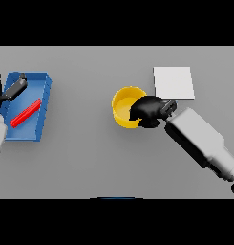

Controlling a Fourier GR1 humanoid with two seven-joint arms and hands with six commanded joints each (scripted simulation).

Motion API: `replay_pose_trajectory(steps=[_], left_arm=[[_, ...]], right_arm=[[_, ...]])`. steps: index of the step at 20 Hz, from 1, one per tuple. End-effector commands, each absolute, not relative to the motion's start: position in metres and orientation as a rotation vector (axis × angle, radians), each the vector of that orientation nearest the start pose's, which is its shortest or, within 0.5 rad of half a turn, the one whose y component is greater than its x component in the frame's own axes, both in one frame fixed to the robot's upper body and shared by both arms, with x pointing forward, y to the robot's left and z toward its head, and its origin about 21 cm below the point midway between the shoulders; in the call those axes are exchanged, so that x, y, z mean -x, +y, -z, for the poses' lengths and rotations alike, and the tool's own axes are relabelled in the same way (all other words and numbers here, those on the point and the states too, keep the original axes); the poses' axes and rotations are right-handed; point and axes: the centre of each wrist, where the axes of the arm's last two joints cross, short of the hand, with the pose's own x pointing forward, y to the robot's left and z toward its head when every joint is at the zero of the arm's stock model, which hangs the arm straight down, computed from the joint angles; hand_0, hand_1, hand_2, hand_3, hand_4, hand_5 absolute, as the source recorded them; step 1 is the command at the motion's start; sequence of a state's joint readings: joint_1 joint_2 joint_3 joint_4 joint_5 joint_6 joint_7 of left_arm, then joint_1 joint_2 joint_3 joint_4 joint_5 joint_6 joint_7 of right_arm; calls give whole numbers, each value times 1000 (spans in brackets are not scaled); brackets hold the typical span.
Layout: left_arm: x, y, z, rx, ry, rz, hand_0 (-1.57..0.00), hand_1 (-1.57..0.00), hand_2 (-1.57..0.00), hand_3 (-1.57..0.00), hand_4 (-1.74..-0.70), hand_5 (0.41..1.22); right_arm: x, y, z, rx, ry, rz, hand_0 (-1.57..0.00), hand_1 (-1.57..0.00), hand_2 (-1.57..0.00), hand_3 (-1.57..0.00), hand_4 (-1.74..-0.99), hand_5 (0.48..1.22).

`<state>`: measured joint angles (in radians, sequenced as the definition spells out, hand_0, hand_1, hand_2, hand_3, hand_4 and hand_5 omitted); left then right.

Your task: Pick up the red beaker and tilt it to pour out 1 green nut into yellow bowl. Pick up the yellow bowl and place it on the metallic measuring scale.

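Right hand at the yellow bowl; left hand at the blue tray.

We note the grey table (90, 158), the blue tray (44, 112) at far left holding a red beaker (26, 113), and the pale scale plate (173, 82). The yellow bowl (124, 107) sits just left of the plate. The right hand (148, 110) appears curled over its rim. The left hand (11, 91) rests relaxed, fingers apart, over the tray.
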<state>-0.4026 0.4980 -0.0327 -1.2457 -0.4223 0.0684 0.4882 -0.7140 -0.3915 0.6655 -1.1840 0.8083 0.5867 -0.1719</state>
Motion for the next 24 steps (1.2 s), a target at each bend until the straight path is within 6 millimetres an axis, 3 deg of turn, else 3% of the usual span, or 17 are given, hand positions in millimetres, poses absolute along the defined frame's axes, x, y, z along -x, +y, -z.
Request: replay_pose_trajectory(steps=[1, 5, 11, 16, 20, 24], left_arm=[[-343, 328, -78, -869, -1104, 454, 1, 1, 1, 1, -733, 692], [-345, 326, -81, -875, -1126, 452, 1, 1, 1, 1, -738, 696], [-348, 327, -81, -870, -1117, 442, 1, 1, 1, 1, -743, 700], [-344, 327, -81, -868, -1115, 446, 1, 1, 1, 1, -744, 710], [-344, 327, -85, -877, -1110, 443, 1, 1, 1, 1, -738, 703], [-343, 331, -84, -874, -1097, 440, 1, 1, 1, 1, -728, 691]], right_arm=[[-359, -138, -80, 321, -1134, -2099, -1555, -1554, -1386, -1286, -1735, 1217], [-362, -145, -110, 374, -1174, -2083, -1564, -1564, -1414, -1257, -1738, 1219], [-375, -143, -124, 461, -1200, -1985, -1569, -1569, -1465, -1347, -1740, 1220], [-398, -178, -140, 575, -1209, -1886, -1570, -1570, -1516, -1227, -1741, 1221], [-412, -213, -139, 642, -1203, -1807, -1571, -1571, -1527, -1192, -1741, 1221], [-424, -232, -132, 685, -1173, -1726, -1571, -1571, -1506, -1176, -1741, 1221]])
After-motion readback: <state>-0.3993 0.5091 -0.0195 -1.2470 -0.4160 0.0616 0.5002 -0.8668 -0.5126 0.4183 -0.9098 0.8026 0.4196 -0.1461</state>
